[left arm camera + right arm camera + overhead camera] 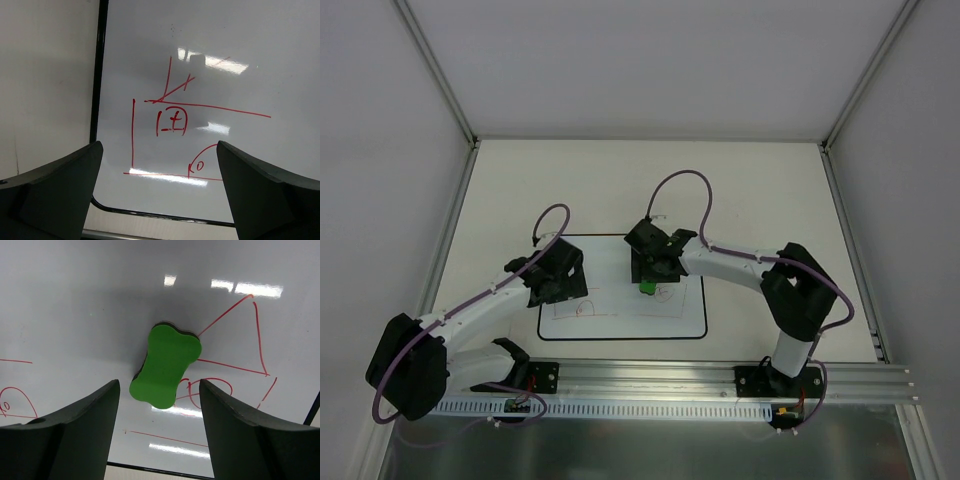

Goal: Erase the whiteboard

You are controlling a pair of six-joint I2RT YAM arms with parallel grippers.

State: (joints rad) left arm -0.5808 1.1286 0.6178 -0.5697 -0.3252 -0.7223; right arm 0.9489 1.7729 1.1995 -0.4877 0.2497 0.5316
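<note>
Right gripper (160, 383) unclenched, astride skewed green eraser (167, 365) mid-frame on whiteboard (75, 300); closing could knock it aside. Left gripper (160, 150) released, empty.

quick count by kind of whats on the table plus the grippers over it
whiteboard with red house drawing: 1
green eraser, lying on the board: 1
grippers: 2, the left gripper and the right gripper, both open
total: 4
</note>
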